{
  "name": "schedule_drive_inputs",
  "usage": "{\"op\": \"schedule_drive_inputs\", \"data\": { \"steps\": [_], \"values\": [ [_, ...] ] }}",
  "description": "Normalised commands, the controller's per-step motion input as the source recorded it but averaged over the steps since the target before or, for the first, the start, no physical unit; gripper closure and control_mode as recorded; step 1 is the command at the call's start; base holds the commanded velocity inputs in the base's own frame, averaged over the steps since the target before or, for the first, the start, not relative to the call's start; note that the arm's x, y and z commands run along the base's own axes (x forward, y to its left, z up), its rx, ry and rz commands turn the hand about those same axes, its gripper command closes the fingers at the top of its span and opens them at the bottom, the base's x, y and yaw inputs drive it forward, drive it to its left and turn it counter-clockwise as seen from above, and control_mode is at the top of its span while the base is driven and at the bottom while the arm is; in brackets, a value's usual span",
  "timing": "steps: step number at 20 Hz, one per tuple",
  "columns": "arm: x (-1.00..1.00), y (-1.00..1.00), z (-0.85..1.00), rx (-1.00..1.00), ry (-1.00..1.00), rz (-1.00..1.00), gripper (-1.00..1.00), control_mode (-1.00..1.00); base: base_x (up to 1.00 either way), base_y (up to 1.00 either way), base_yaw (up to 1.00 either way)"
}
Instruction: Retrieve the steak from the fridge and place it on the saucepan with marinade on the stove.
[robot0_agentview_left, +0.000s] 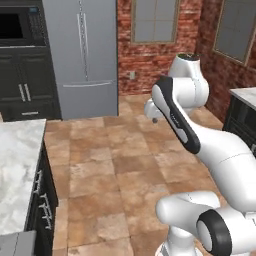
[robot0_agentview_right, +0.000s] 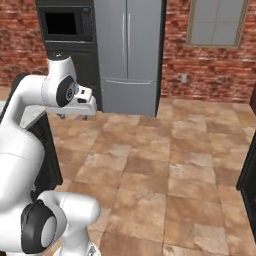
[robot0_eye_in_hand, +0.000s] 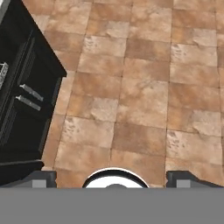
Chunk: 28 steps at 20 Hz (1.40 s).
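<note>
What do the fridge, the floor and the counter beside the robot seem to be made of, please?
The fridge looks like brushed stainless steel: even matte grey doors, long vertical handles. The floor seems glazed terracotta tile: mottled brown squares with grout lines. The counter looks like polished marble, white with grey veining, though everything is rendered.

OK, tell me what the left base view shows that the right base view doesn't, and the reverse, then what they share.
Left base view alone: a clear view of the marble counter on dark cabinets at the lower left, another counter corner at the right edge, and a second window on the side wall.

Right base view alone: a clearer view of the hand with its gripper hanging over the floor, holding nothing.

Both: the closed grey fridge, the black microwave beside it, the brick wall, a window, the tiled floor and a wall outlet.
</note>
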Motion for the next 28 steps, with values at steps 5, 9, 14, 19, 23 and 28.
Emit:
{"op": "schedule_drive_inputs", "data": {
  "steps": [5,9,14,19,23,28],
  "values": [
    [0.00,0.00,0.00,0.00,0.00,0.00,-1.00,1.00,0.66,0.00,-0.22],
    [0.00,0.00,0.00,0.00,0.00,0.00,-1.00,1.00,1.00,0.00,-0.02],
    [0.00,0.00,0.00,0.00,0.00,0.00,-1.00,1.00,1.00,0.00,0.00],
    [0.00,0.00,0.00,0.00,0.00,0.00,-1.00,1.00,1.00,0.21,0.00],
    [0.00,0.00,0.00,0.00,0.00,0.00,-1.00,1.00,1.00,0.35,0.00],
    [0.00,0.00,0.00,0.00,0.00,0.00,-1.00,1.00,1.00,0.43,0.00]
  ]
}}
